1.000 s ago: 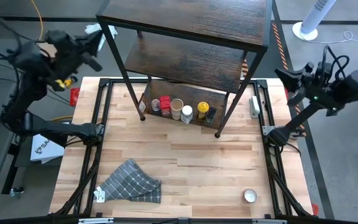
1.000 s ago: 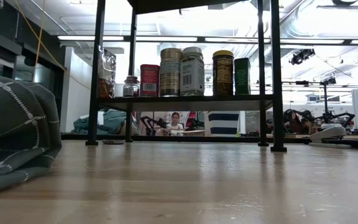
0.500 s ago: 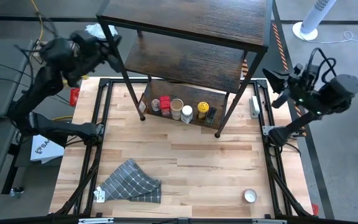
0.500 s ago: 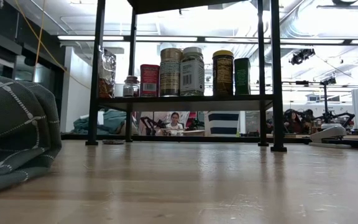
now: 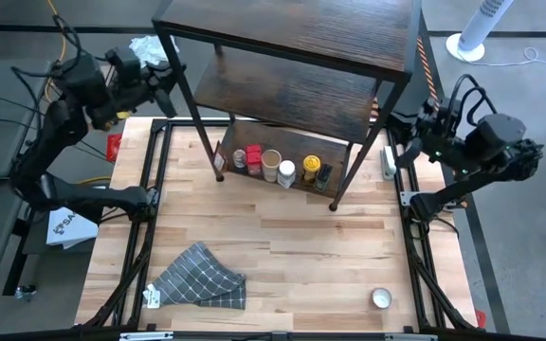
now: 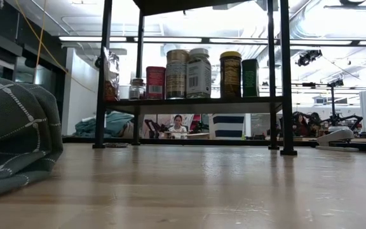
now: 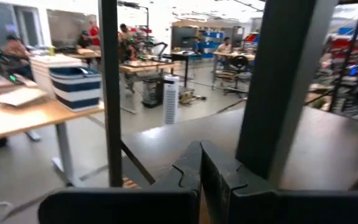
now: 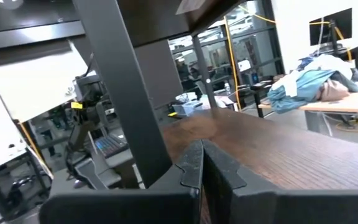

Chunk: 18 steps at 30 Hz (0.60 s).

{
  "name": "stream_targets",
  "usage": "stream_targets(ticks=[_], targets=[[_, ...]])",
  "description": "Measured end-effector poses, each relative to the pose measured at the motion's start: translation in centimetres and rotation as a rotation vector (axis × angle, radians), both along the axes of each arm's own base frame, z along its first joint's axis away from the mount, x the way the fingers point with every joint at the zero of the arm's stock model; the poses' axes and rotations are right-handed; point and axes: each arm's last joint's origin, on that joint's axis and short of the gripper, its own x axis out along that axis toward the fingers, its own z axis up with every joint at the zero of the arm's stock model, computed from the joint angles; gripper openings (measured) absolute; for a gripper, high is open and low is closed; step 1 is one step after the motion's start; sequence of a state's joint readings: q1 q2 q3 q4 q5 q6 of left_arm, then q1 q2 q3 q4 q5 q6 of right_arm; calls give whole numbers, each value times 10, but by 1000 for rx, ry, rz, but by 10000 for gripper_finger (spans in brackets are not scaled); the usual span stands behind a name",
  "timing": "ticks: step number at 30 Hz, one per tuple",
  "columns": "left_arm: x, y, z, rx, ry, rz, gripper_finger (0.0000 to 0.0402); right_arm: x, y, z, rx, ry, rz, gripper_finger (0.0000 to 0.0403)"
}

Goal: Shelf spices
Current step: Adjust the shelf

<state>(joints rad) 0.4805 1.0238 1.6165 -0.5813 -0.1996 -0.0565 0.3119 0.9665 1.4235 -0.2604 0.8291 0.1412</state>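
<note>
The shelf (image 5: pixel 292 38) stands at the far middle of the table, its black posts on the wood. Several spices (image 5: pixel 278 169) stand in a row on its lowest board, also plain in the low view (image 6: pixel 189 73). A small round tin (image 5: pixel 380 298) lies on the table near the front right corner. My left gripper (image 5: pixel 167 83) is shut at the shelf's left front post, high above the table. My right gripper (image 5: pixel 404 147) is shut beside the shelf's right post (image 8: pixel 129 93), its fingertips over the middle board (image 8: pixel 272 149). My left gripper (image 7: pixel 201 163) lies level with its fingers shut, the outer side of one finger (image 7: pixel 229 177) against the shelf's left front post (image 7: pixel 278 93), high up on it. It comes from the table's left side. My right gripper is shut close to the right post; I cannot tell whether it touches.
A grey checked cloth (image 5: pixel 197 279) lies bunched near the table's front left and fills the low view's left edge (image 6: pixel 11 133). A white object (image 5: pixel 388 161) sits at the right edge by the shelf. Bare wood lies between the shelf and the near edge.
My left gripper has swung toward the shelf's left front post and sunk a little. My right gripper has gone toward the table's left, up to the shelf's right post. The shelf with its spices has slid a little toward the table's right. Both grippers stay shut.
</note>
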Motion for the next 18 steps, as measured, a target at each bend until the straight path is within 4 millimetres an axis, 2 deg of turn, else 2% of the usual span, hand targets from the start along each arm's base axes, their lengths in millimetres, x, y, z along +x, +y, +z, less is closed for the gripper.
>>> stream_targets(ticks=[10, 18], targets=[[-33, -23, 2, -119, -95, -167, 0, 0, 1, 0, 27, -14, 28, 0], [-38, -31, 0, -232, -124, -335, 0, 1, 2, -3, 55, -11, 91, 0]])
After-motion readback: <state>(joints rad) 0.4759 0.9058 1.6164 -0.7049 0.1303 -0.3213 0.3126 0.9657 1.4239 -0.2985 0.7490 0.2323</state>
